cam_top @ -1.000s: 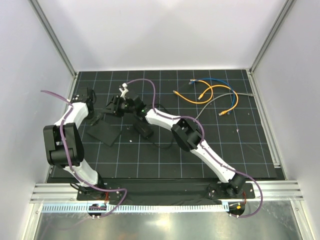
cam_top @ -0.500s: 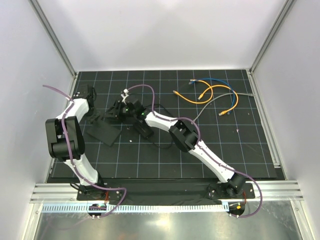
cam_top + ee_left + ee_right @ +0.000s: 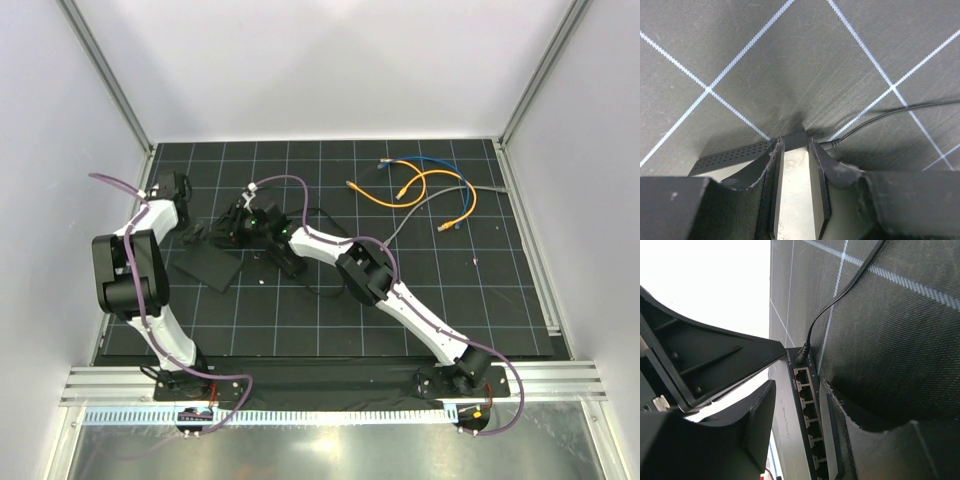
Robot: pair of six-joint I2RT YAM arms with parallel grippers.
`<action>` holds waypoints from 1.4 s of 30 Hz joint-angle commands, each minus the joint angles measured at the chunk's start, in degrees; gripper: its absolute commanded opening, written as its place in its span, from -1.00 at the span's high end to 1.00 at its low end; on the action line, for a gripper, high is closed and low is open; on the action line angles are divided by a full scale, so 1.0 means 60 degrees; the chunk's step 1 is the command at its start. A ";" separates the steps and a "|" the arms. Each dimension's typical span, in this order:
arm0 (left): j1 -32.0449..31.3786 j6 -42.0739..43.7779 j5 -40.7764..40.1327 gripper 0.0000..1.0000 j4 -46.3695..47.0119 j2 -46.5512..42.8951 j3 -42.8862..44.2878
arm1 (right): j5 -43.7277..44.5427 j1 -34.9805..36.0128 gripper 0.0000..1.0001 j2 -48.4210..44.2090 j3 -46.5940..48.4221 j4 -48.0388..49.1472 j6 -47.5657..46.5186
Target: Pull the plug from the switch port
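At the switch (image 3: 807, 405), left gripper (image 3: 795, 144) has widened; right gripper (image 3: 801, 377) straddles it, half-open.

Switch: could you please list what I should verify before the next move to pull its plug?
1. Plug seated at the end of the switch's socket row: ok.
2. Right claw on the plug: not ok; it straddles the switch's socket face beside it.
3. Left claw clamped on the switch: cannot tell.
4. Cord lying loose over the mat: ok.
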 commanded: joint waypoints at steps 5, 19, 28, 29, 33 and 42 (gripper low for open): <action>0.0012 -0.0150 0.0587 0.41 0.0417 -0.0207 -0.1082 | 0.0324 0.0050 0.15 0.0092 0.0367 0.0094 0.0549; -0.0178 -0.0239 0.1101 0.45 0.0741 -0.0632 -0.1435 | 0.0734 0.0035 0.24 0.0253 0.0440 -0.0346 0.0886; -0.0178 -0.0107 0.0808 0.45 0.0390 -0.0881 -0.1260 | 0.0851 -0.0038 0.23 0.0516 -0.0043 0.0753 0.2102; -0.0164 -0.0092 0.0808 0.45 0.0375 -0.0867 -0.1260 | 0.0822 -0.0038 0.21 0.0575 0.0029 0.0738 0.2131; -0.0178 -0.0107 0.0764 0.45 0.0374 -0.0983 -0.1201 | 0.0851 -0.0053 0.24 0.0591 0.0323 0.0182 0.1957; -0.0193 0.0128 0.0515 0.45 -0.0284 -0.1423 -0.0484 | 0.1056 0.0035 0.38 0.0356 0.0352 -0.0842 0.1283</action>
